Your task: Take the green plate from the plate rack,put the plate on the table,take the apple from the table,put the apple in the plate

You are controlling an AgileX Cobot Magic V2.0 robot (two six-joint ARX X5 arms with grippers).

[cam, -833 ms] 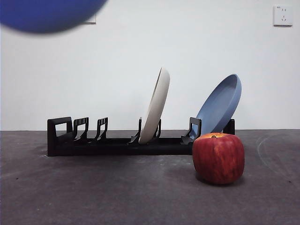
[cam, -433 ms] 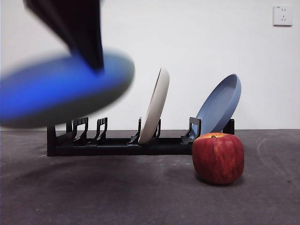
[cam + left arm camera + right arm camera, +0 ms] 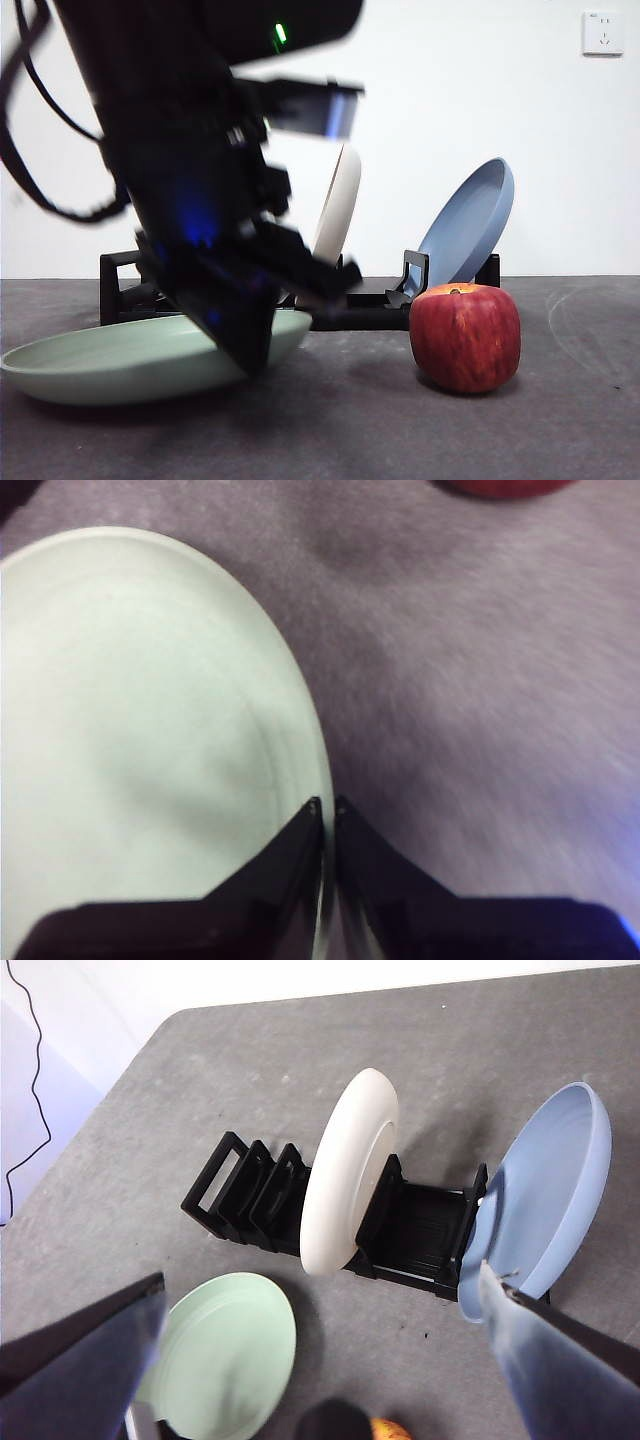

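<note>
pinching the green plate [image 3: 130,358] rim flat on the table [image 3: 560,420], left gripper [image 3: 328,810] sits nearer the apple [image 3: 466,337] beside it; right gripper [image 3: 330,1360] spread wide.

The green plate [image 3: 110,360] has a smooth, matt pale surface. The table [image 3: 560,420] is matt and faintly mottled. The plate rack [image 3: 420,1230] looks like black plastic with a low sheen. The apple [image 3: 466,337] has streaked skin with a slight gloss. The cream-white plate [image 3: 350,1172] and blue plate [image 3: 545,1195] are smooth and matt.
</note>
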